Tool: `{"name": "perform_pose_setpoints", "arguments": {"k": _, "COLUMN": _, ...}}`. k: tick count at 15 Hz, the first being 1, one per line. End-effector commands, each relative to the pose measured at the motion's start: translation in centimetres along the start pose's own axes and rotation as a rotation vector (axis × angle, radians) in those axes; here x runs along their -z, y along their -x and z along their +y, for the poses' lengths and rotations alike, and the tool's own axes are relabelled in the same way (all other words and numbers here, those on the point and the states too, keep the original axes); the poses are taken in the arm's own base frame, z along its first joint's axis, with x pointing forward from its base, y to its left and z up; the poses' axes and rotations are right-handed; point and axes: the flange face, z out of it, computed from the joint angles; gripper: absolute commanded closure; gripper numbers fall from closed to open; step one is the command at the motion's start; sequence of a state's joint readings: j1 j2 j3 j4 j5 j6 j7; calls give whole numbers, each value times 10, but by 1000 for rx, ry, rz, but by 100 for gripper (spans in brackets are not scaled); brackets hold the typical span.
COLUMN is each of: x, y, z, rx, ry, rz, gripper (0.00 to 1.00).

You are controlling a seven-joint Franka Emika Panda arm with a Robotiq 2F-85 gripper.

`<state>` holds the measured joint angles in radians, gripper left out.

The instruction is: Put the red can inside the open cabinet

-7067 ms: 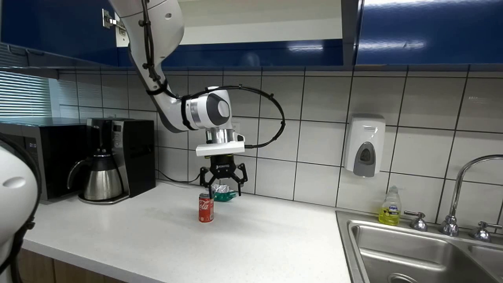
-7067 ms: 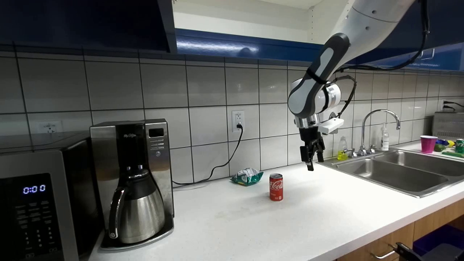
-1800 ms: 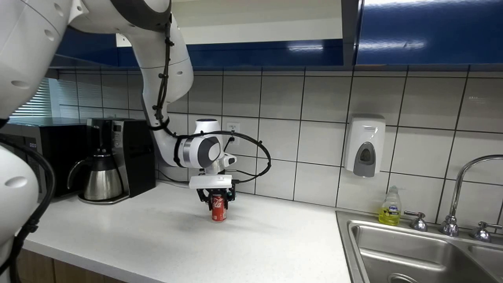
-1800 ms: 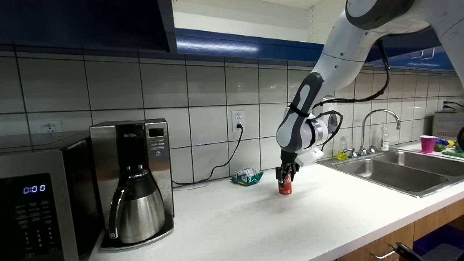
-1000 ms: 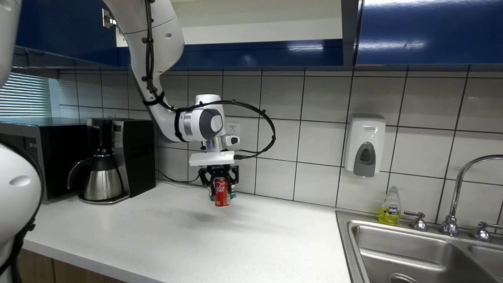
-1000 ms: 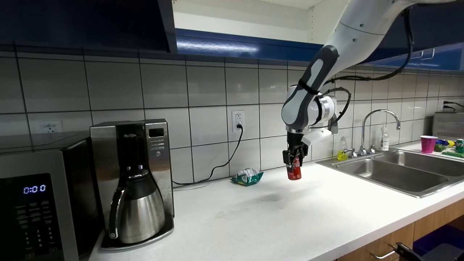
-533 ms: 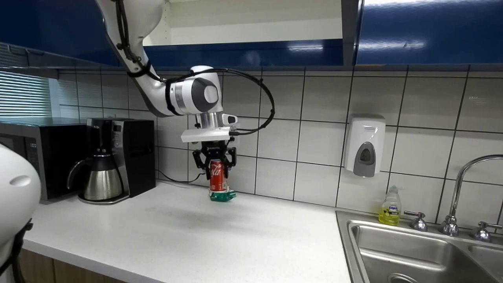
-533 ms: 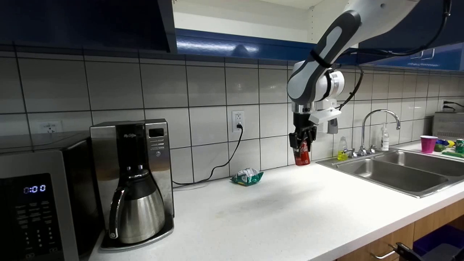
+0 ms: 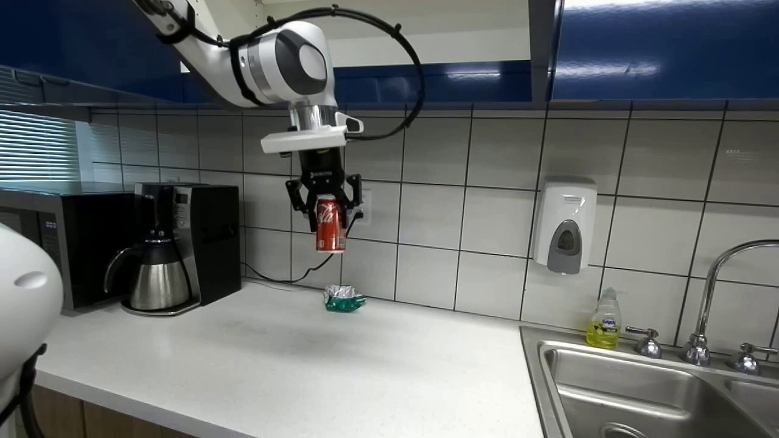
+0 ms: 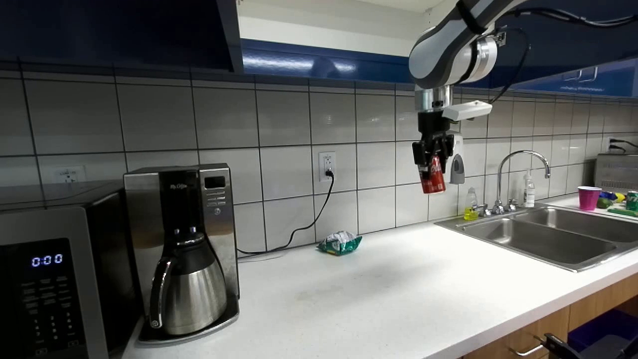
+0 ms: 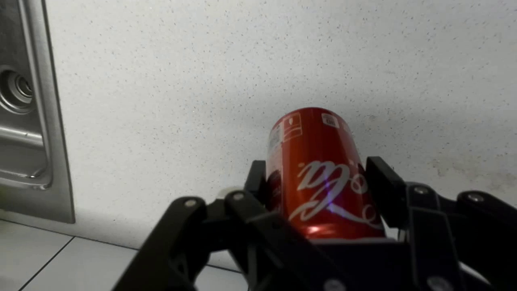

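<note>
Gripping the can from both sides, the gripper has its fingers set against the red surface, narrowed to that width. The can hangs over the counter, well apart from it, bottom end down; in an exterior view the can leans slightly. It is outside the cabinet, lower than its underside in both exterior views. On the counter a green packet lies near the tiled wall. The coffee maker stands beside the microwave, and a soap bottle stands at the back rim of the sink.
</note>
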<state>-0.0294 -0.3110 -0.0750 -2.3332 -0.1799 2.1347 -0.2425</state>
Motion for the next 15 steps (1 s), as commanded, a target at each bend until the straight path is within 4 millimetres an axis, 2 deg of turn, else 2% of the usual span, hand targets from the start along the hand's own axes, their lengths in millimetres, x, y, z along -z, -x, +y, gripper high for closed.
{"name": "perform_pose_setpoints", "arguments": {"k": 1, "x": 63, "y": 15, "z": 4, "rx": -33, "ry": 33, "rz": 6, "gripper": 61}}
{"name": "perform_pose_setpoints", "arguments": {"k": 6, "x": 147, "y": 20, "z": 12, "rx": -74, "ry": 71, "rz": 74, "gripper": 61}}
{"name": "perform_pose_setpoints", "arguments": {"k": 10, "x": 207, "y": 20, "z": 18, "rx": -110, "ry": 84, "rz": 132, "gripper": 61}}
{"name": "perform_pose_setpoints", "arguments": {"k": 15, "x": 255, "y": 20, "z": 27, "rx": -155, "ry": 89, "rz": 169, "gripper": 61}}
